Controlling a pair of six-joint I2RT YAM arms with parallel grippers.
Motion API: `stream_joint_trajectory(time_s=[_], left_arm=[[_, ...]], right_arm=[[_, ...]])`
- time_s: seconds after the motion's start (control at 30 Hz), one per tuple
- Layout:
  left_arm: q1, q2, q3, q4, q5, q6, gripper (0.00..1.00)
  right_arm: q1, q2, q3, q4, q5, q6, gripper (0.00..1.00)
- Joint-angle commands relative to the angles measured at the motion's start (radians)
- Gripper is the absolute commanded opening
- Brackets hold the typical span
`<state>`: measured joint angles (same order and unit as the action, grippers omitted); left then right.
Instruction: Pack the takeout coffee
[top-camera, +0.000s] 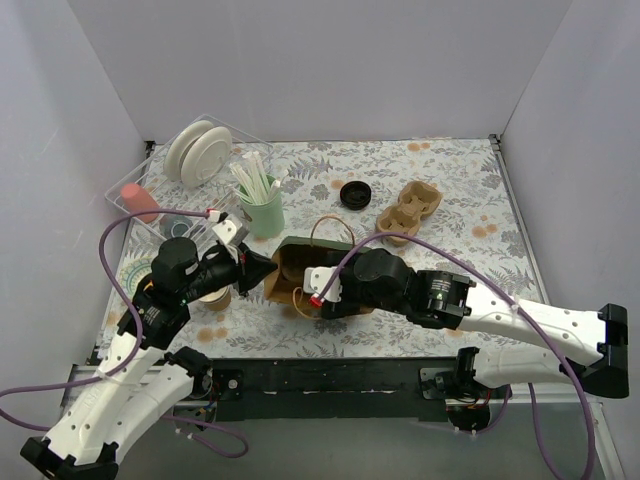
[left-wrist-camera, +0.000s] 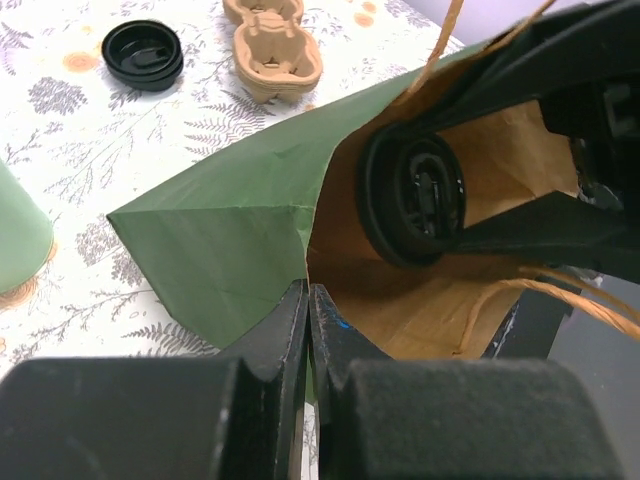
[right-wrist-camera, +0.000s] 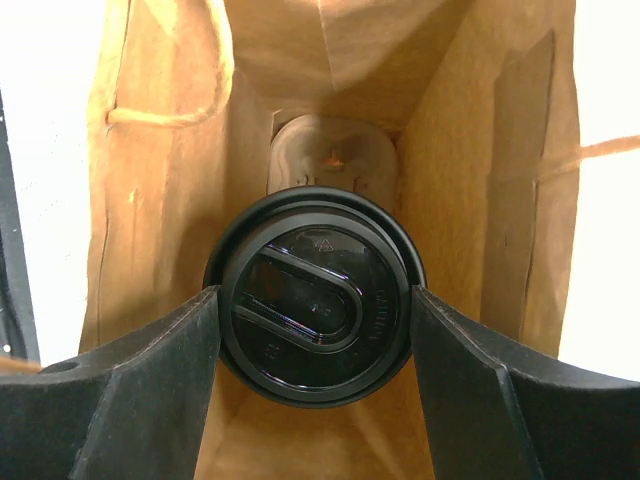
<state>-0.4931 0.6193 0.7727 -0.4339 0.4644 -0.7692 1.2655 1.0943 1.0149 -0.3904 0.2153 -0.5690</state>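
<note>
Inside, the right hand (right-wrist-camera: 315, 300) was clamped on the black lid of the takeout coffee (left-wrist-camera: 415, 195), which sat within the paper bag (right-wrist-camera: 460, 150). At the bag's 9 o'clock rim the left hand (left-wrist-camera: 308, 330) was pinched together on the paper. The cup carrier (top-camera: 410, 212) lay at the bag's 1 o'clock on the counter (top-camera: 450, 170).

The tabletop (top-camera: 460, 200) is covered by a white cloth printed with grey fern leaves and scattered orange blotches. Three plain, pale lilac-white walls box it in: the left wall (top-camera: 50, 150), the far wall (top-camera: 320, 70) and the right wall (top-camera: 590, 150), which meet at the two far corners. A thin metal strip (top-camera: 515, 210) runs along the cloth's right edge. A black rail (top-camera: 330, 380) spans the near edge, with grey floor (top-camera: 350, 450) below it. The light is soft and even.
</note>
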Motion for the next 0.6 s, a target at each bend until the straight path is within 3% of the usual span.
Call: stream_joint_trajectory(time_s=[0.0, 0.33, 0.57], left_arm=[[-0.001, -0.044, -0.032, 0.029, 0.078, 0.062, 0.00], [-0.001, -0.055, -0.049, 0.058, 0.076, 0.094, 0.00], [-0.001, -0.066, -0.075, 0.107, 0.048, 0.088, 0.00]], right_arm=[[0.003, 0.021, 0.004, 0.090, 0.010, -0.037, 0.44], [-0.003, 0.073, -0.036, 0.130, -0.013, -0.131, 0.46], [-0.066, 0.079, -0.041, 0.107, -0.109, -0.164, 0.48]])
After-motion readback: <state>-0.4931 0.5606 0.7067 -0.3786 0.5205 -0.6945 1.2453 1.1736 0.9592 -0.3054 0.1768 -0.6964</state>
